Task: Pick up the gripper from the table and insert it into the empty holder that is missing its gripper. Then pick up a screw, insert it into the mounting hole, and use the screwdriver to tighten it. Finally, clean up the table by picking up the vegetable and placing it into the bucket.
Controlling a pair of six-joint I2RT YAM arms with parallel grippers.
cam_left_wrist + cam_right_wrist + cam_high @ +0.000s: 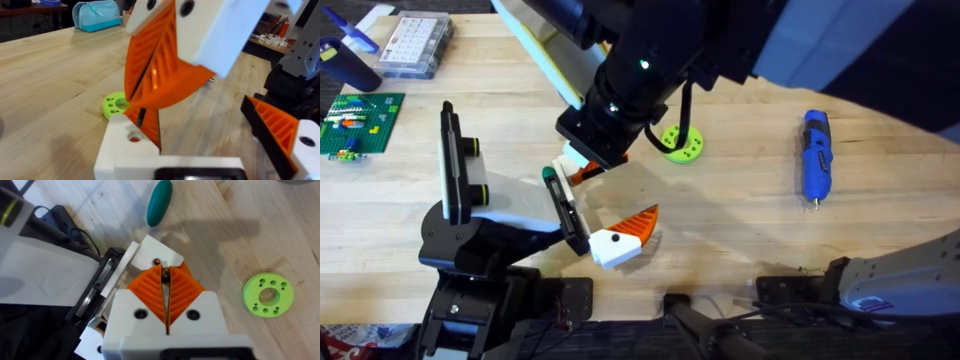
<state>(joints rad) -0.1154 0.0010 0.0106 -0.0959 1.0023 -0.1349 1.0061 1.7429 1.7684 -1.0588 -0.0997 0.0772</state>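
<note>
The left gripper [615,195] stands wide open on its black bar and holds nothing; its two orange fingers are well apart. The gripper [157,257], a white block with an orange wedge, sits at one end of that bar as one of these fingers, directly below the tips of the right gripper [164,275]. The right gripper's orange ribbed fingers are pressed together, pinching a small dark part, apparently a screw [162,273], though it is too small to confirm. The pinched part is just beside the hole in the white block. The dark right arm reaches across the middle and covers most of the block from overhead. Beyond the right gripper's tips lie a teal oblong vegetable [160,202] and, off to one side, a lime-green disc [682,143] with holes. The blue screwdriver [815,158] lies well apart from both grippers.
</note>
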